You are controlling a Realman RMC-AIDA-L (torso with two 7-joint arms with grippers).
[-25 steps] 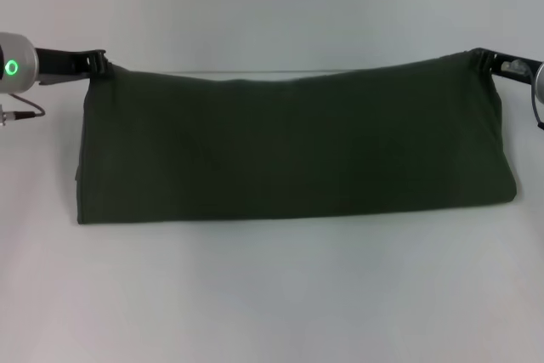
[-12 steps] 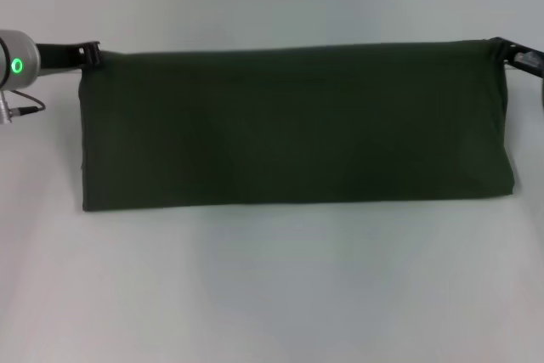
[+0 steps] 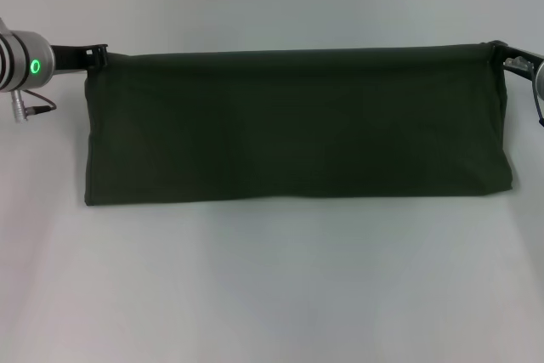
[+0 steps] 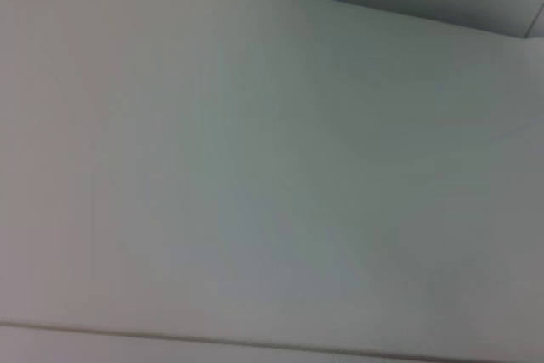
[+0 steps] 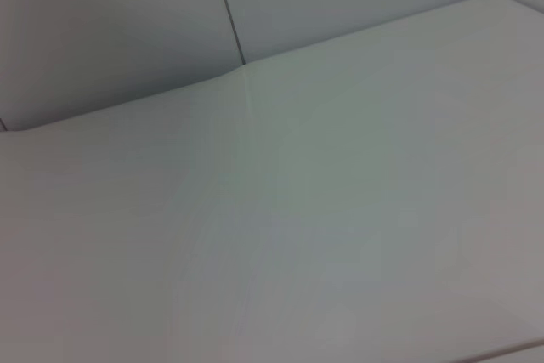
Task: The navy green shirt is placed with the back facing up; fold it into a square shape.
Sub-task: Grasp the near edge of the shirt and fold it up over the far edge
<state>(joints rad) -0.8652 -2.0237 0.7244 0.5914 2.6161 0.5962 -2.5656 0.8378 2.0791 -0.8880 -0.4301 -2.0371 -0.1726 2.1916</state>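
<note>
The navy green shirt (image 3: 297, 125) is being held up as a long, wide band, its long axis running across the head view from the robot's left to its right. The top edge is being stretched taut and nearly level between the two arms, while the lower edge is lying along the white table (image 3: 272, 295), with the right end sloping slightly outward toward the bottom.

The left gripper (image 3: 95, 56) is being kept at the upper left corner of the cloth, clamped on that corner, with the grey wrist and its green light seen just beside it. The right gripper (image 3: 500, 53) is being kept at the upper right corner, and it appears to be pinching the fabric there, though only a small part of it is being shown at the frame's edge.

The cloth is being shown as a dark olive, soft, matte knit, plain and without print on the visible face, with faint vertical creases. In both wrist views only the pale table surface and seams of grey wall panels are being shown.
</note>
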